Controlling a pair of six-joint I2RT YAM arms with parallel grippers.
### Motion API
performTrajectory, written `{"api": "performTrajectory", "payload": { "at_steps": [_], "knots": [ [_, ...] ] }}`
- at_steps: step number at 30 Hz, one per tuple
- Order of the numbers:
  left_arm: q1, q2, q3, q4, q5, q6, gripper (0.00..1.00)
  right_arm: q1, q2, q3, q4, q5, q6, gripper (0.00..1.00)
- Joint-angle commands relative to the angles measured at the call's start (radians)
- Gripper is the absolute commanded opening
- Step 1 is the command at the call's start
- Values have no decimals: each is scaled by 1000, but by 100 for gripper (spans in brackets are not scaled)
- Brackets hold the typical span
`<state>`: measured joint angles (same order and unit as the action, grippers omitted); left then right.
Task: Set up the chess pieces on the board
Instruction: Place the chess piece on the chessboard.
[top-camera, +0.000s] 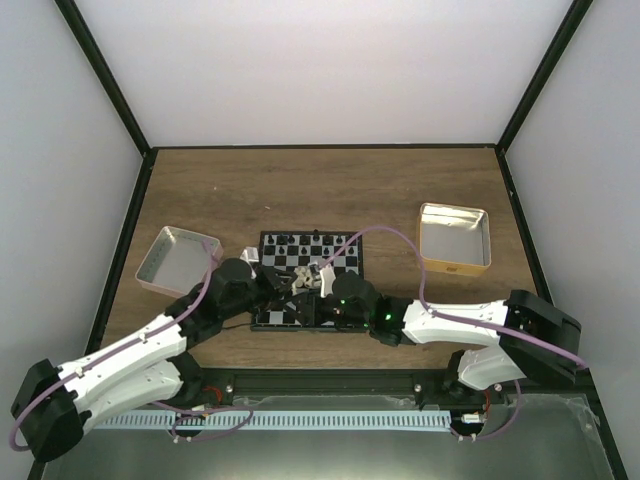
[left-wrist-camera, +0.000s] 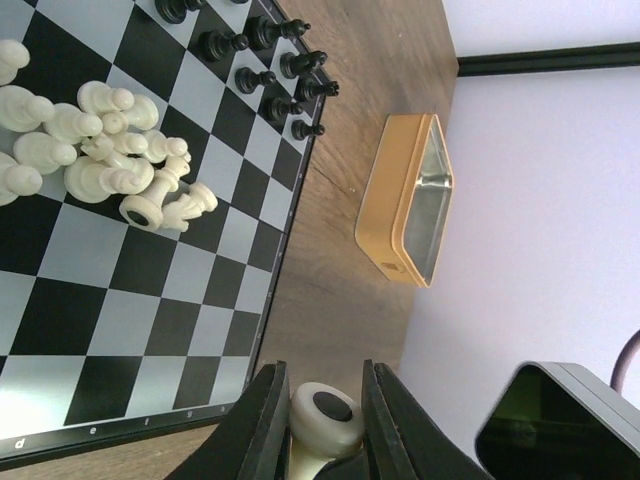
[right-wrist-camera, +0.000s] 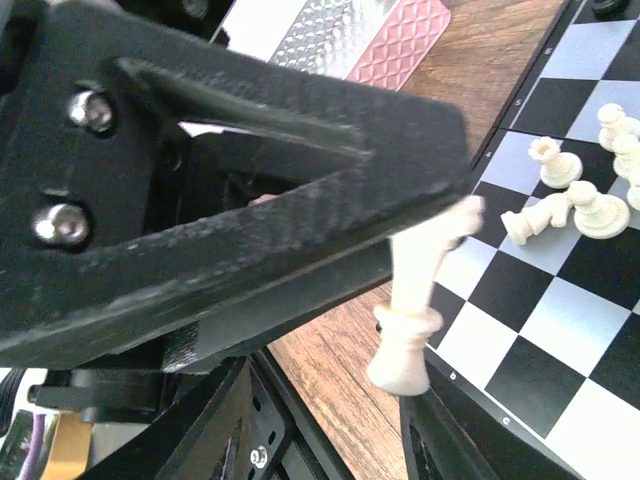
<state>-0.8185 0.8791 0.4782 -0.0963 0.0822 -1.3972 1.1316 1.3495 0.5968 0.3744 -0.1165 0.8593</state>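
Seen from above, a small square black-and-white chequered chessboard (top-camera: 350, 262) lies mid-way across the brown wooden counter (top-camera: 330, 190). A silver rectangular tin tray (top-camera: 178, 258) sits to its left and a gold-rimmed square tin (top-camera: 455, 238) to its right, both apart from it. Small black chess pieces (top-camera: 305, 240) stand along the board's far edge, and a heap of cream-white chess pieces (top-camera: 312, 277) lies near its middle. The left arm (top-camera: 130, 360) and the right arm (top-camera: 450, 322) both reach in, and their tips meet over the board's near half.

In the left wrist view, the left pincer (left-wrist-camera: 322, 425) is clamped on one cream-white piece (left-wrist-camera: 325, 418), its round dark-centred base facing the camera. It is held just off the board's lettered edge. The white heap lies tumbled on the squares beyond, the black pieces stand at the far rim, and the gold tin rests on the wood past the board.

In the right wrist view, the right pincer (right-wrist-camera: 325, 400) has its jaws spread wide and grips nothing. The left pincer's black body fills the frame. The held piece hangs from it over the board's edge, its head just above one right finger; whether they touch I cannot tell.
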Motion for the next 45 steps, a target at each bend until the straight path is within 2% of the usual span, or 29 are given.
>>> {"api": "performTrajectory", "payload": {
  "at_steps": [1,13,22,26,28,31,33,35,39,43,45],
  "knots": [
    [1,-33,-17,32,11,-59,16,-6,-7,36,0,95,32,42],
    [4,-74,-45,28,3,-84,15,-7,-10,57,-38,154,47,43],
    [4,-96,-55,48,14,-103,15,-8,-9,75,-19,153,13,25],
    [4,-98,-53,49,24,-97,16,-10,-18,69,-10,154,-15,12],
    [13,-98,-45,47,43,-53,23,-16,-32,62,-6,137,-60,8],
    [69,-93,6,-21,126,95,49,-46,-86,60,-39,67,-191,7],
    [121,-77,62,-85,211,216,62,-78,-129,57,-75,-18,-294,7],
    [161,-60,109,-151,289,333,70,-116,-170,59,-124,-126,-390,6],
    [201,-19,177,-176,453,470,75,-163,-202,109,-280,-278,-564,6],
    [205,8,219,-160,563,533,77,-168,-172,188,-443,-309,-672,7],
    [205,17,218,-164,589,547,74,-168,-156,211,-475,-313,-694,7]
  ]
}}
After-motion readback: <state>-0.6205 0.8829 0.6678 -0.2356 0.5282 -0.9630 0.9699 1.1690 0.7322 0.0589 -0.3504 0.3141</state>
